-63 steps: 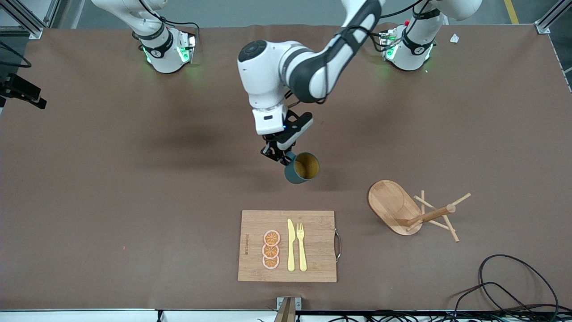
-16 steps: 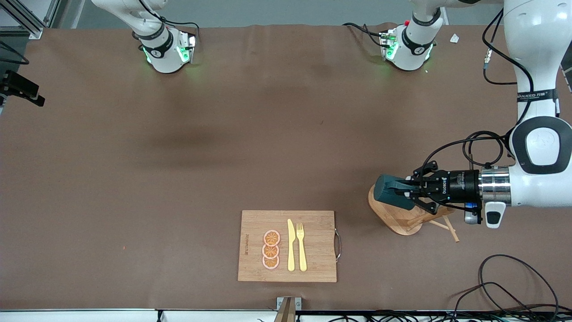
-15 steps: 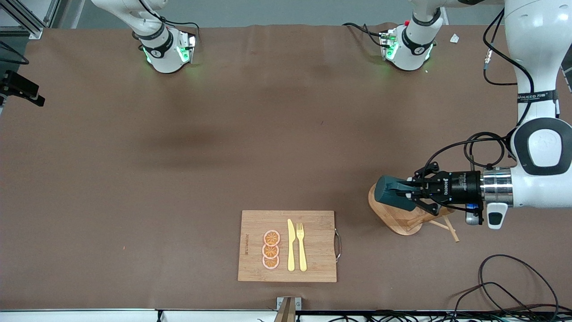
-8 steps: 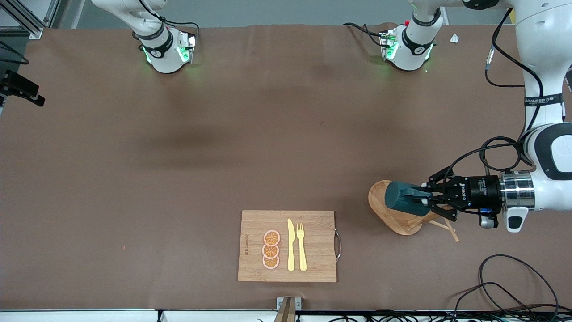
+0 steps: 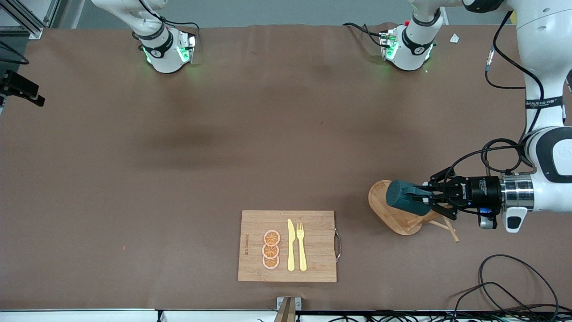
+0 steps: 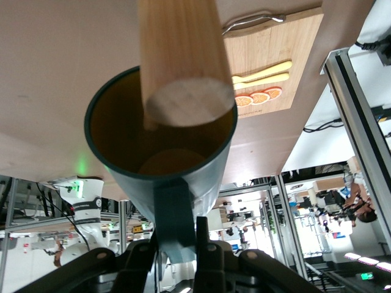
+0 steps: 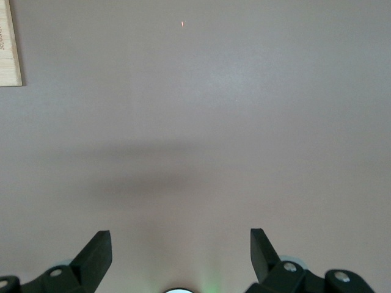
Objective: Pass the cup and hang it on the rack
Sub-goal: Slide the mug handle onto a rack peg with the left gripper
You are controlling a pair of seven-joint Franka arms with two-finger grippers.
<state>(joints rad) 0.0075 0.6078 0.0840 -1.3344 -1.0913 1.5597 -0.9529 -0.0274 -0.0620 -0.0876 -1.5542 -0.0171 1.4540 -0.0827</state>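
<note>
My left gripper [image 5: 425, 197] is shut on the handle of the dark teal cup [image 5: 403, 198] and holds it on its side over the wooden rack [image 5: 388, 215]. In the left wrist view the fingers [image 6: 206, 239] pinch the handle of the cup [image 6: 201, 177]. Its yellowish-brown inside faces the round end of the rack's post [image 6: 183, 97], which sits at the cup's mouth. The gripper hides most of the rack's pegs [image 5: 450, 229]. My right gripper [image 7: 180, 250] is open and empty over bare table, at the left edge of the front view.
A bamboo cutting board [image 5: 313, 264] with a knife, a fork and orange slices lies near the front edge; it also shows in the left wrist view [image 6: 293, 36]. Black cables [image 5: 514, 277] lie at the front corner toward the left arm's end.
The left gripper has carried the cup from over the table's middle to the rack. In the last second it shifted a little toward the left arm's end. The grip is unchanged.
</note>
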